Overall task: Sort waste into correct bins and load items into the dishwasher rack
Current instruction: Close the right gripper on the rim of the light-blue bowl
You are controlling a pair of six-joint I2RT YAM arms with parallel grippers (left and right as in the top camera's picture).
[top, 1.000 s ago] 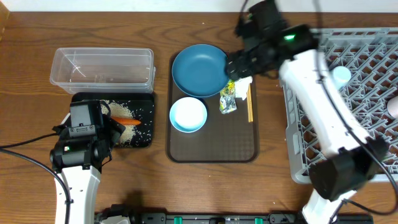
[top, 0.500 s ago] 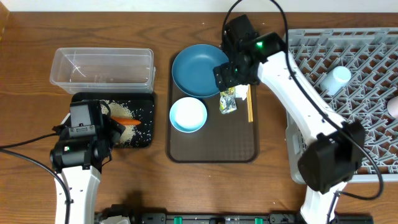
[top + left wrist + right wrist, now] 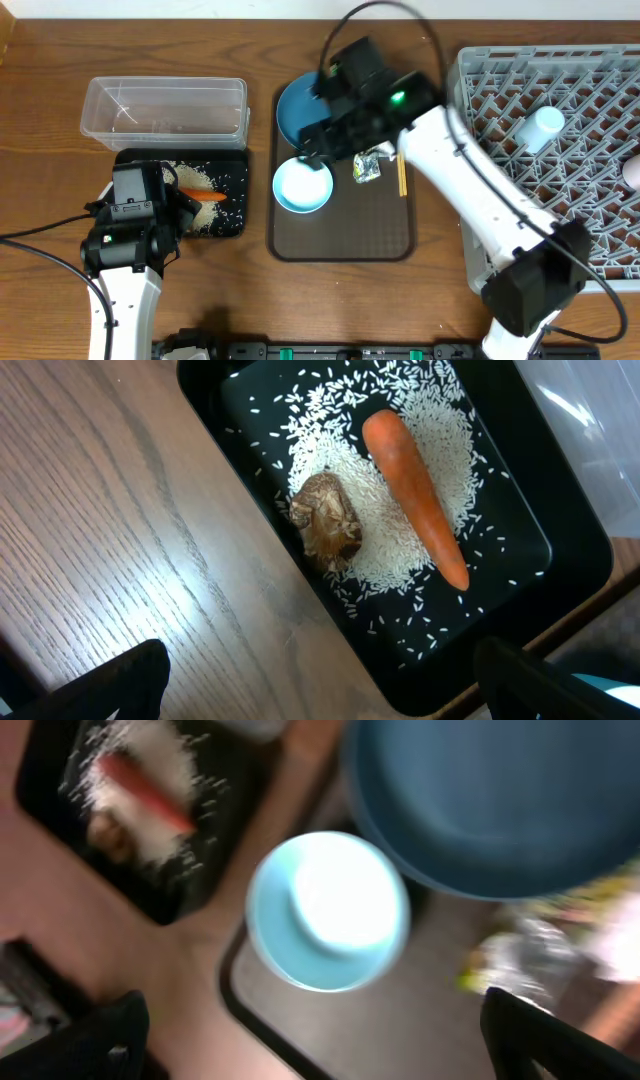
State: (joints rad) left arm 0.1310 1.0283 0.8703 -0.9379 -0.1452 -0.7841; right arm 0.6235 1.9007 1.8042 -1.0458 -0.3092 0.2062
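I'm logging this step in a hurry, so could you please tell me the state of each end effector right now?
Left end effector: open, holding nothing.
Right end effector: open, holding nothing.

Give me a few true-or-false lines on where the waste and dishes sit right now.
1. The carrot lies on rice in the black tray. True.
2. The green-yellow wrapper is in the clear tub. False: it lies on the brown serving tray.
3. The white bowl stands in the dishwasher rack. False: it is on the serving tray.
4. A pale cup lies in the rack. True.
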